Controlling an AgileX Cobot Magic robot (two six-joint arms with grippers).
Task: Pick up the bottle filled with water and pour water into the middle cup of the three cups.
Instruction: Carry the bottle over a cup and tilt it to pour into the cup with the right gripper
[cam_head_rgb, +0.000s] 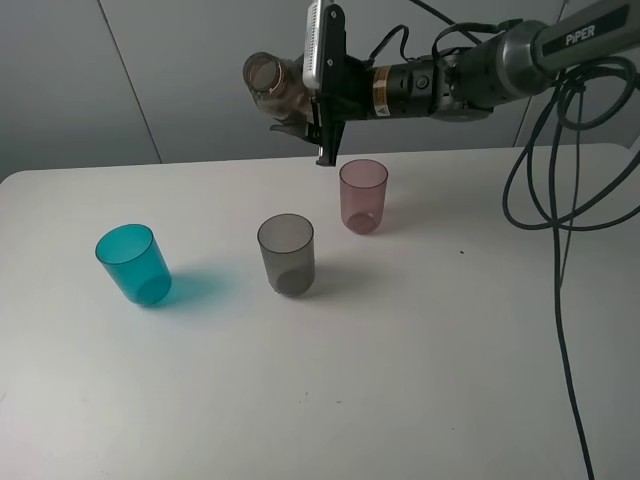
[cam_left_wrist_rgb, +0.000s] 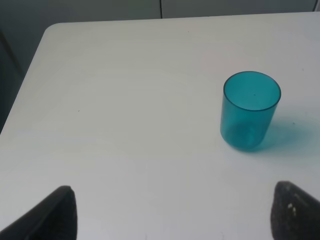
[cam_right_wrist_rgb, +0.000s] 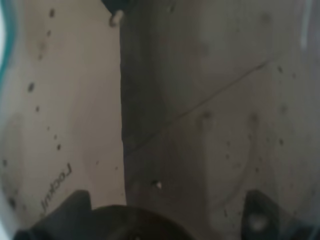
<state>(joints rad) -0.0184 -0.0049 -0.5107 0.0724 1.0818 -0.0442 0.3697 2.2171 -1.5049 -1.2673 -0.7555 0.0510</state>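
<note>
The white table (cam_head_rgb: 420, 360) fills most of the high view. Its far edge runs under the grey wall (cam_head_rgb: 150, 70) and its rounded far left corner shows. The whole near half of the top is bare, and so is a wide stretch on the right, where black cables (cam_head_rgb: 545, 190) loop down from the right arm (cam_head_rgb: 470, 80).

That arm reaches in from the right, high over the far edge. The bottle (cam_head_rgb: 272, 82) is held on its side well above the table top, its open neck pointing left. It sits above and behind the row of cups, left of the pink cup and well clear of every rim. Whether there is water inside cannot be told.

The three cups stand upright and well apart in a slanting row. The teal cup (cam_head_rgb: 133, 263) is on the left, the grey cup (cam_head_rgb: 286, 253) is in the middle, and the pink cup (cam_head_rgb: 363, 195) is farther back on the right.

The right gripper (cam_head_rgb: 305, 112) is clamped around the bottle's body. In its wrist view the smoky plastic fills the picture between two dark fingertips (cam_right_wrist_rgb: 75, 210).

The left gripper (cam_left_wrist_rgb: 175, 220) is spread wide, holding and touching nothing. It hovers over bare table, with the teal cup ahead of it and the table's rounded corner beyond.
</note>
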